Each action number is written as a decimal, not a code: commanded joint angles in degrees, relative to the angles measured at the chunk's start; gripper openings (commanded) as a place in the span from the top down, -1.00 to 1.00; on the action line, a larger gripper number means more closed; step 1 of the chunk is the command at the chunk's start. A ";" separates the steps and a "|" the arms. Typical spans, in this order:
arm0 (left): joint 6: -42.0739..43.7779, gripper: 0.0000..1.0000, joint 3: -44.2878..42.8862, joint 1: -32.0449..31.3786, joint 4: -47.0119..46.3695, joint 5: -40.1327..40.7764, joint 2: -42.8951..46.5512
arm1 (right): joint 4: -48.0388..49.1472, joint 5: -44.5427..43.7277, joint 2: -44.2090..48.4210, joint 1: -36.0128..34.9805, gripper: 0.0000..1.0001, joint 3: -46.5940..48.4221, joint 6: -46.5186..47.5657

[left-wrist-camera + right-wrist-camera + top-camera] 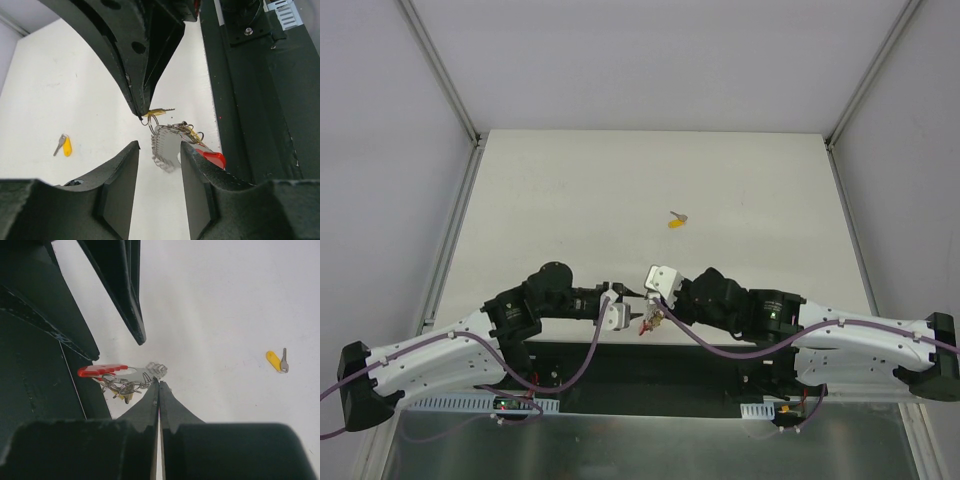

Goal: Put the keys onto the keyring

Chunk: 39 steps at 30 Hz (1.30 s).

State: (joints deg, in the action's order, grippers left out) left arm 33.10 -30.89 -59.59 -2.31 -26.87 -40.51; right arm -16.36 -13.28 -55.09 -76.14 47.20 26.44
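With the right end effector (159, 384) pinching the keyring (120, 384) and the left end effector (160, 147) gaping halfway, empty, I think closing the left one on the keyring is coming next.

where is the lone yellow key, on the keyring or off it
Off: the yellow key lies alone on the table, well apart from the keyring.

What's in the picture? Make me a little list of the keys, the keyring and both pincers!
loose key: yellow head, lying alone on the table, away from both arms
keyring: near the table's front edge, between the two pincers, red loop showing
left pincer: open, right beside the keyring
right pincer: shut, pinching the keyring
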 commanded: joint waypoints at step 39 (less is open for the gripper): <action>-19.21 0.58 3.29 -0.08 -20.63 9.91 -12.93 | 5.46 -1.05 2.88 0.11 0.98 -1.14 -1.30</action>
State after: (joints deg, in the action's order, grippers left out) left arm 16.16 -29.34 -59.59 -17.76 -18.83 -54.00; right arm -15.09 -14.46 -54.48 -75.70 46.85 24.95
